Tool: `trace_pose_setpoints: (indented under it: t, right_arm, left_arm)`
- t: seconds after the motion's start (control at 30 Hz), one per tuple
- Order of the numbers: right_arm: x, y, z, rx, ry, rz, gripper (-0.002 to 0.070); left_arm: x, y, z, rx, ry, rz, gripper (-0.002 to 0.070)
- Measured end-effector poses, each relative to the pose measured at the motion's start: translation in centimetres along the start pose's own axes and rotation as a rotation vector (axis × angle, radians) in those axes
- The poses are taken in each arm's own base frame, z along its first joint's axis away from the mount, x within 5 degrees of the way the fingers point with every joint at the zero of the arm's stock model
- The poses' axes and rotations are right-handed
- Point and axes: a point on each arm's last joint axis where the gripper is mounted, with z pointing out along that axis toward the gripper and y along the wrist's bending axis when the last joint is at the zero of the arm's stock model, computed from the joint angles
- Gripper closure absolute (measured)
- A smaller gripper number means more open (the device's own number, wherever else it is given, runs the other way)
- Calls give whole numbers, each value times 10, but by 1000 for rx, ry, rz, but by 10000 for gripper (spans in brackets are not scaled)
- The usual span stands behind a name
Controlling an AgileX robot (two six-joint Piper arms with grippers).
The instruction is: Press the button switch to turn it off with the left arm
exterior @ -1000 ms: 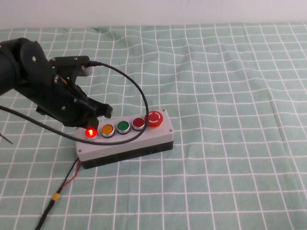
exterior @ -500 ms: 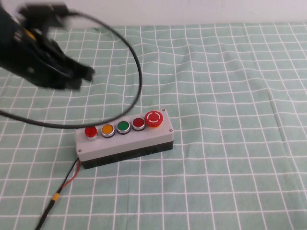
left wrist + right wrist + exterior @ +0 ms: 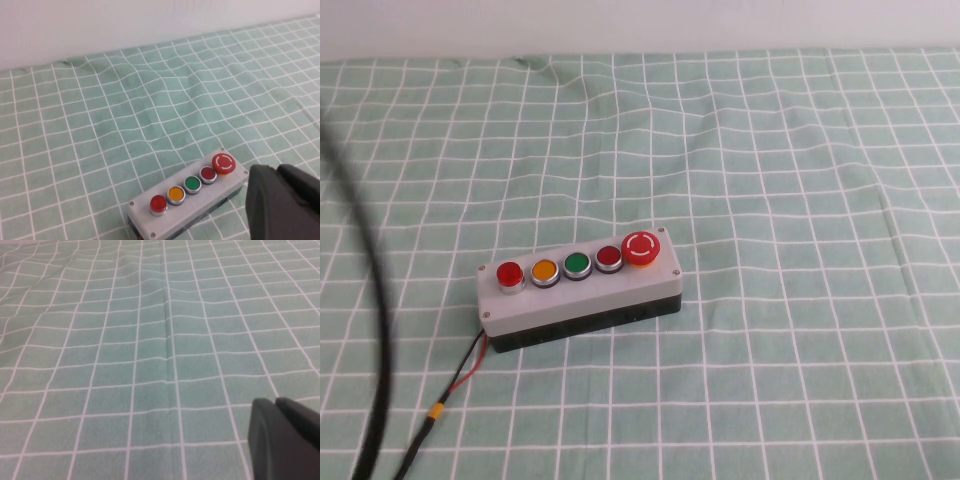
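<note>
Button switch: the button switch (image 3: 509,273) is a small flat round cap of bright red translucent plastic in a silver rim. It sits at the left end of the row on the grey box (image 3: 582,302) and shows no glow.
Row neighbours: orange button (image 3: 544,270) just beside it, then green button (image 3: 577,265), darker red button (image 3: 609,258) and a raised mushroom button (image 3: 641,248) with white arrows.
Box: a long rectangular grey lid over a black base, with screws at the corners; it lies at a slant on the worktop.
Wiring: red and black leads (image 3: 468,366) leave the box's left end.
Worktop: covered by a soft green cloth (image 3: 790,200) with a white grid, creased and rippled.
My left tool: my left tool (image 3: 282,205) is matt black and rounded, raised above the worktop and well apart from the box; it is shut and empty.
My right tool: my right tool (image 3: 285,437) is matt black, over bare cloth; it is shut and empty.
Cable: a thick black cable (image 3: 370,300) curves down the left edge of the high view.
</note>
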Motion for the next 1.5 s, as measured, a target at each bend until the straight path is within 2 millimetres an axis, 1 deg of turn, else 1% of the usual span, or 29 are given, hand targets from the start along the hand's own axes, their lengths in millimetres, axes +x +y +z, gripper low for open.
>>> trace_pose_setpoints:
  t: [0.1, 0.2, 0.3, 0.37, 0.5, 0.63, 1.13, 1.2, 1.3, 1.37, 1.5]
  right_arm:
    - [0, 0, 0, 0, 0, 0, 692]
    - [0, 0, 0, 0, 0, 0, 692]
    - [0, 0, 0, 0, 0, 0, 692]
    - [0, 0, 0, 0, 0, 0, 692]
    - [0, 0, 0, 0, 0, 0, 692]
    - [0, 0, 0, 0, 0, 0, 692]
    - [0, 0, 0, 0, 0, 0, 692]
    - [0, 0, 0, 0, 0, 0, 692]
    - [0, 0, 0, 0, 0, 0, 692]
    - [0, 0, 0, 0, 0, 0, 692]
    - [0, 0, 0, 0, 0, 0, 692]
  left_arm:
    - [28, -6, -30, -3, -50, -10, 678]
    - [61, -13, -59, -9, -131, -16, 678]
    - [91, -18, -81, -18, -240, -15, 678]
    - [107, -20, -91, -26, -305, -9, 678]
    - [129, -24, -110, -35, -407, 3, 678]
    - [139, -26, -119, -36, -444, 9, 678]
    - [142, -27, -121, -37, -436, 11, 678]
    - [142, -26, -117, -39, -442, 9, 678]
    - [144, -24, -103, -43, -443, 1, 678]
    - [149, -21, -86, -61, -429, -8, 678]
    - [164, -12, -48, -174, -393, -2, 678]
